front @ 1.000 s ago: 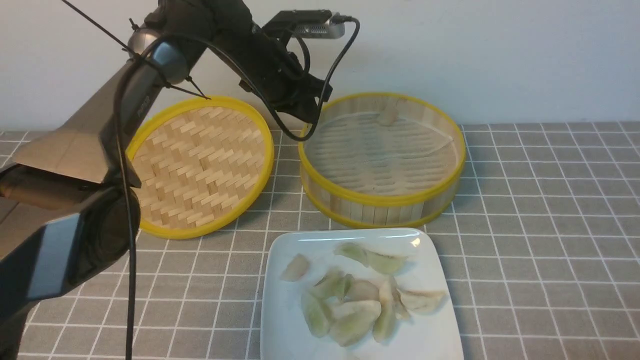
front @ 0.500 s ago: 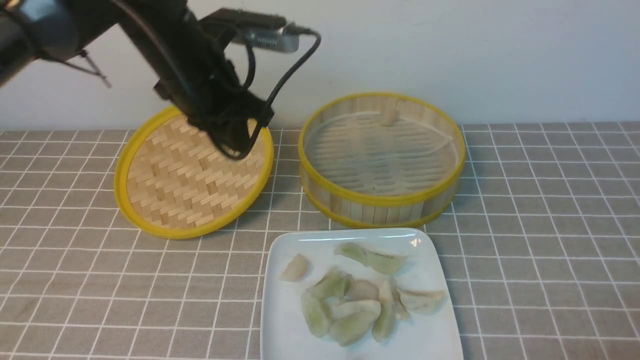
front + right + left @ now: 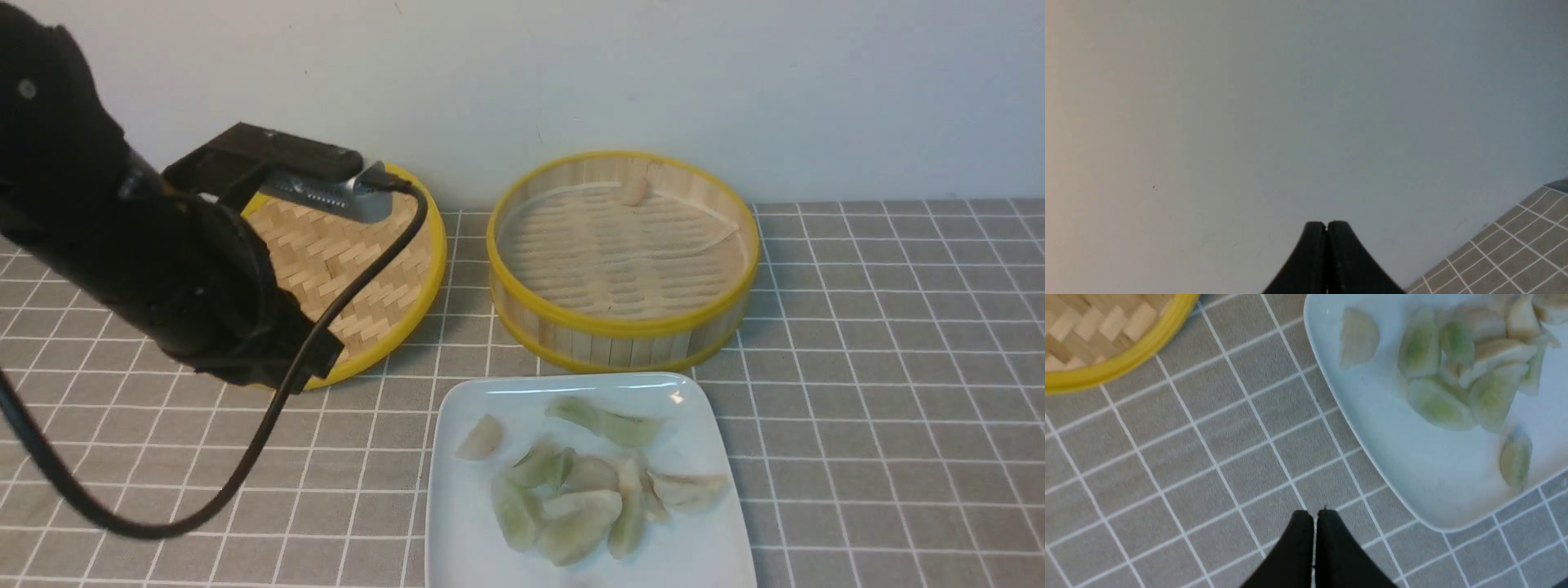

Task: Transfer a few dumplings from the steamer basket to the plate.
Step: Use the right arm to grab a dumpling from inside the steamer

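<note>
Dumplings [image 3: 571, 490] lie on the plate [image 3: 457, 531], at the basket's [image 3: 624, 335] 6 o'clock; one more dumpling [image 3: 633, 192] sits inside the basket at 12 o'clock. Left jaws, over the table [image 3: 857, 367] at the plate's 9 o'clock, and right jaws are pressed together, empty.

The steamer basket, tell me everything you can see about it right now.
The steamer basket is round, with upright pale bamboo slat walls, yellow top and bottom rims, and a slatted floor under a translucent liner. It sits upright and uncovered on the grey checked cloth, behind the plate and apart from the woven lid on its left. It is nearly empty: one pale dumpling rests against its far wall.
</note>
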